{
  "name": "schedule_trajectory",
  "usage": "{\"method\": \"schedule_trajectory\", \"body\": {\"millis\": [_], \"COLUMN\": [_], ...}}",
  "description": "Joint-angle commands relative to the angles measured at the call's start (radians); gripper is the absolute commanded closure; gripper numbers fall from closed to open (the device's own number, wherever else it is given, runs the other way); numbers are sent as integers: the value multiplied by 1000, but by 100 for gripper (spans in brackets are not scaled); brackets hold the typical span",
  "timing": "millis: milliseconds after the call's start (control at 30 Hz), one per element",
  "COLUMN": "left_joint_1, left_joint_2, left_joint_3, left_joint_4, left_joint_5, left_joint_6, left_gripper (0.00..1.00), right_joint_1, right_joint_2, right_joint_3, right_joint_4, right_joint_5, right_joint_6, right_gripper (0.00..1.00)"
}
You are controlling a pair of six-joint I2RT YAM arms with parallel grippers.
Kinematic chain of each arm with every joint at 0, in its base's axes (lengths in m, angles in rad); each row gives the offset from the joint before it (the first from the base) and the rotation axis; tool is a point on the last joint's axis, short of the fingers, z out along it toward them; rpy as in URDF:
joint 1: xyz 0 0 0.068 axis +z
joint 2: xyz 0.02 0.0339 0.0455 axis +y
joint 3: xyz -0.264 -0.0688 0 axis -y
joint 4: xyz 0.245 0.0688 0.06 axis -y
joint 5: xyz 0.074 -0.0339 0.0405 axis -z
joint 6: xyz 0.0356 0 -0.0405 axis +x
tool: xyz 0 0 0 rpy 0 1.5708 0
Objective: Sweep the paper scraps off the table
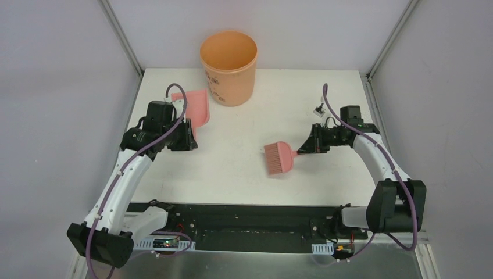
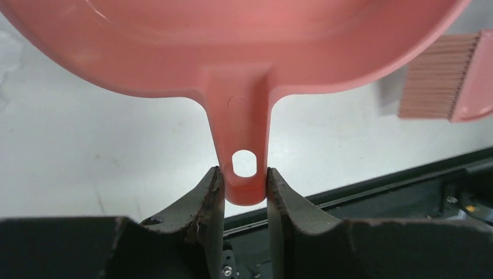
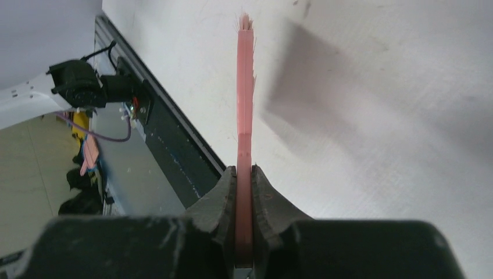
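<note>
One possible paper scrap (image 1: 318,109) visible | at the left edge of your left wrist view | right clamps brush, left gripper (image 2: 244,187) clamps dustpan handle (image 2: 241,116).

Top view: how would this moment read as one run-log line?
left gripper: shut on dustpan handle | right gripper: shut on brush | orange bucket: far edge | possible paper scrap: left edge of left wrist view

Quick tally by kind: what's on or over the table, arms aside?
bucket: 1
dustpan: 1
brush: 1
scrap, too small to make out further: 1
Total: 4
</note>
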Motion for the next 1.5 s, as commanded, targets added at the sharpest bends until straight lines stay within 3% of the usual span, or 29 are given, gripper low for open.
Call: {"method": "schedule_trajectory", "body": {"millis": [0,100,200,533,667,800,933,1133,1233,1467], "left_joint_1": [-5,-5,-5,4,4,5,5,5,5,5], "left_joint_2": [-183,-327,-417,-459,-525,-531,-551,-559,-557,-566], "left_joint_3": [-92,-184,-249,-246,-223,-225,-231,-235,-238,-241], "left_joint_4": [7,44,52,41,-8,-16,-12,-5,-2,4], "left_joint_5": [-252,-371,-458,-591,-693,-718,-727,-710,-704,-700], "left_joint_6": [33,2,-15,-70,-119,-132,-136,-133,-130,-128], "left_gripper": [100,100,100,100,100,100,100,100,100,100], "right_joint_1": [167,310,413,718,793,830,889,976,1018,1053], "right_joint_2": [45,166,269,673,841,999,1117,1259,1309,1316], "right_joint_3": [94,241,359,869,1073,1209,1287,1323,1359,1433], "right_joint_4": [35,-72,-56,84,171,312,492,703,681,381], "right_joint_5": [-17,38,45,69,121,70,-5,66,126,374], "right_joint_6": [36,-26,11,260,410,611,775,1100,1161,1099], "right_gripper": [100,100,100,100,100,100,100,100,100,100]}}
